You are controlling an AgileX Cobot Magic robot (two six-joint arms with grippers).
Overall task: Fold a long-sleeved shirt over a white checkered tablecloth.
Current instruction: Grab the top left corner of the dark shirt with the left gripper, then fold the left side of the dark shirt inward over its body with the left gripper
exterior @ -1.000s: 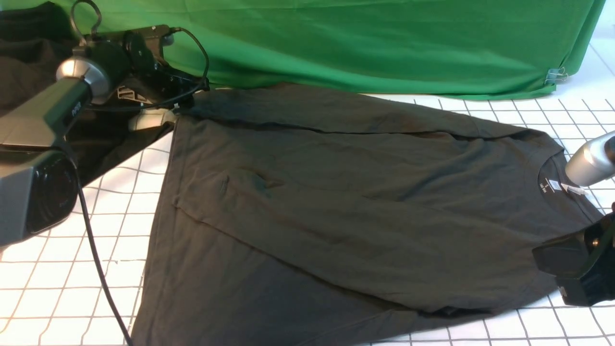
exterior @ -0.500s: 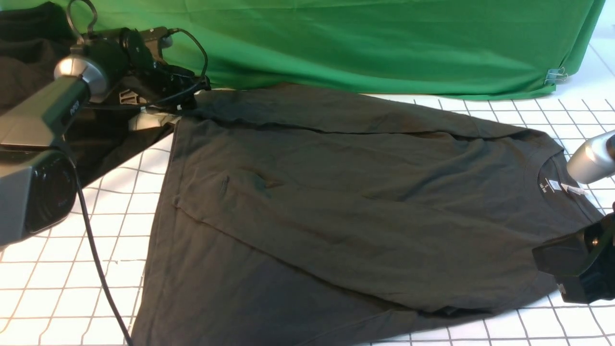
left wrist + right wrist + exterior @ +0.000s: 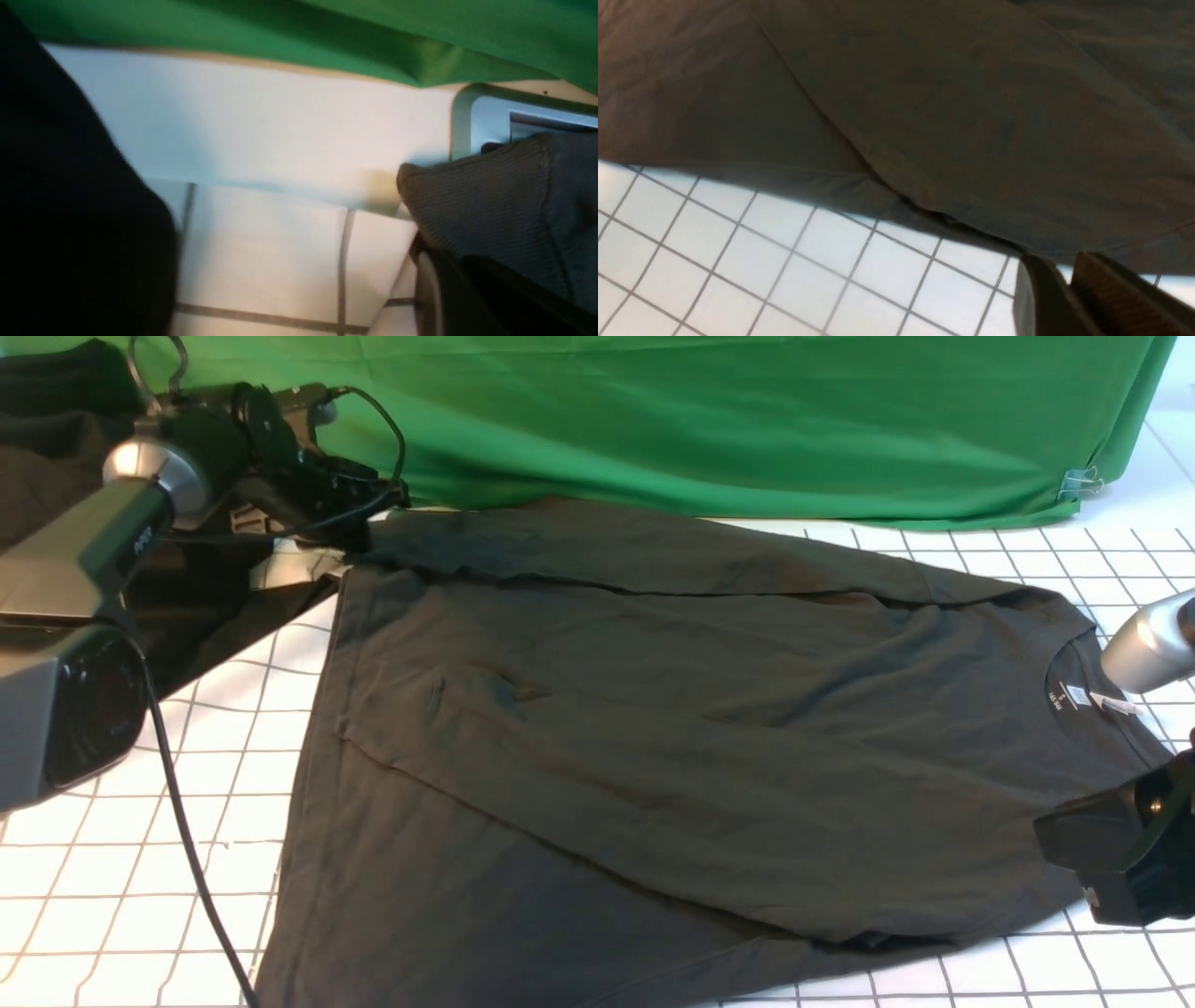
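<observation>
Your shirt (image 3: 653, 737) lies spread across the tablecloth (image 3: 112, 859) on the counter, with the collar and neck label (image 3: 1078, 695) toward the right arm and the hem toward the left. One long flap is folded over the body along the far side, and another layer crosses the near half. I judge from this that the far side fold is still being made.

Your left claw (image 3: 327, 560) sits at the far hem corner, just beside the green cloth (image 3: 747, 429). In the left wrist view a ribbed grey edge of the shirt fills the gap between its fingers, so it reads as closing on the shirt. That corner suits the job, because lifting from there can carry the far side in over the body.

Your right claw (image 3: 1057, 275) is raised over the near edge on the collar side. Its fingers stand narrow, with the tips well above the shirt's edge. No cloth is pinched between them. From there it could come down to steady the collar end.

Mind the black garment (image 3: 56, 448) near the left arm, which could snag. The jersey looks limp, so expect sagging.
</observation>
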